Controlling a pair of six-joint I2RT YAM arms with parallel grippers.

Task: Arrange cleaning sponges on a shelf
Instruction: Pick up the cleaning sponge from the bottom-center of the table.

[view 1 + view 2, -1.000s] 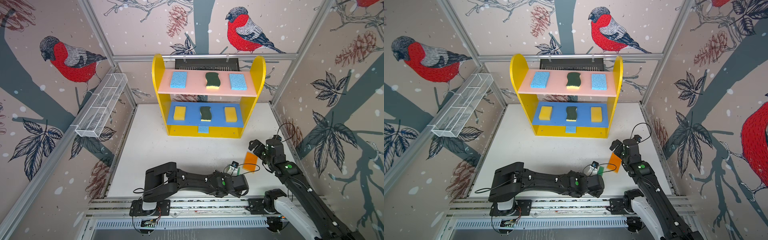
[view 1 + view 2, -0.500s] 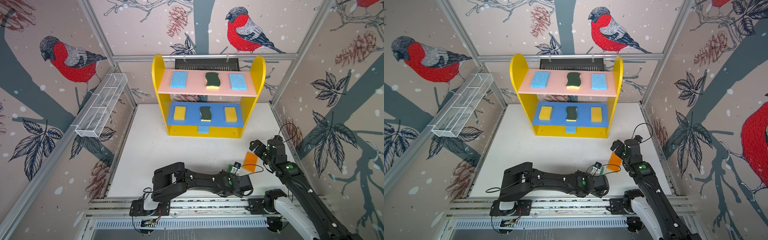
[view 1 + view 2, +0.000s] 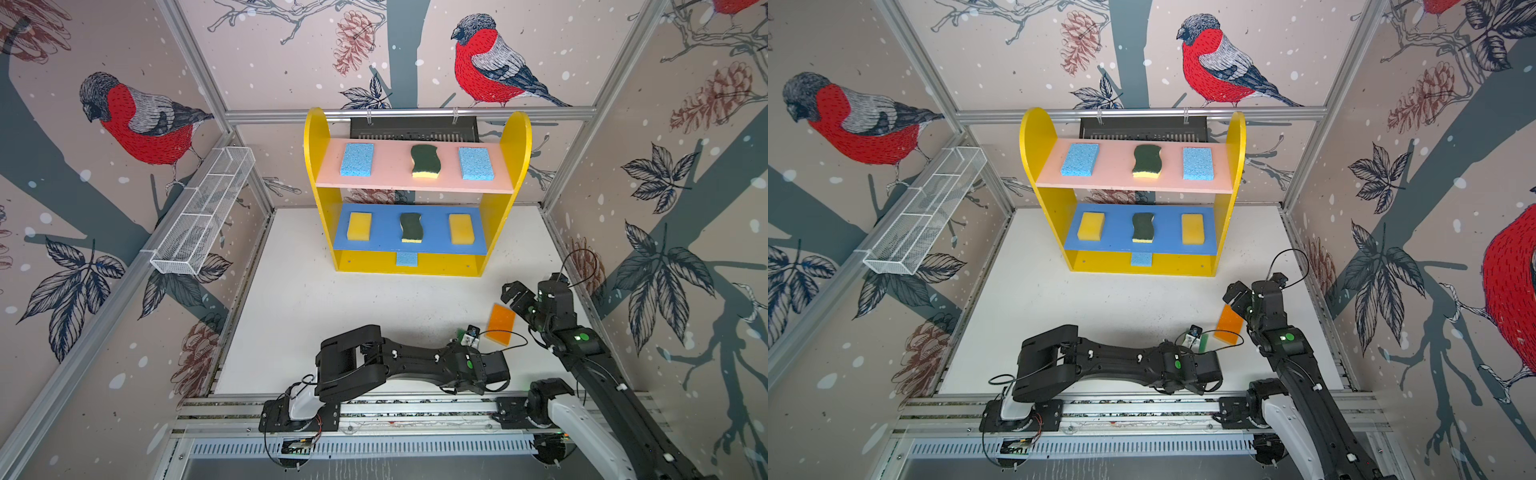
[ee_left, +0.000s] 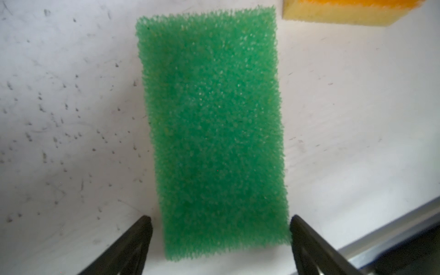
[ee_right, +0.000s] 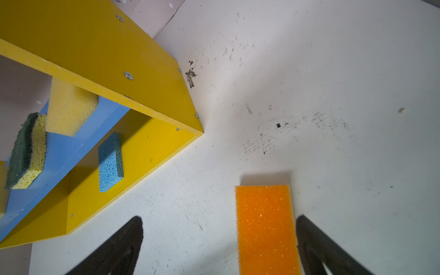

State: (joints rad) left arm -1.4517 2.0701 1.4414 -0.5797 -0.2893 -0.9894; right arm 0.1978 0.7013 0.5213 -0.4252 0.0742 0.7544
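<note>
My left fingers (image 4: 128,250) straddle the green sponge (image 4: 214,133), open, perhaps brushing one side, ready to pinch it shelfward; my right fingers (image 5: 319,245) gape well above the orange sponge (image 5: 265,226).

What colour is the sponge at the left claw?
Green sponge; shows best in the left wrist view.

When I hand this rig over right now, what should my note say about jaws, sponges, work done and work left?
Left gripper: open, jaws astride the green rectangular foam sponge on the white table, not gripping.
Right gripper: open, close to the orange rectangular foam sponge, also on the table.
Done: seven sponges on the yellow-sided shelf; pink top board and blue middle board hold three each, one light blue sponge on the yellow bottom board.
Left: green and orange, likely for the bottom board.
</note>
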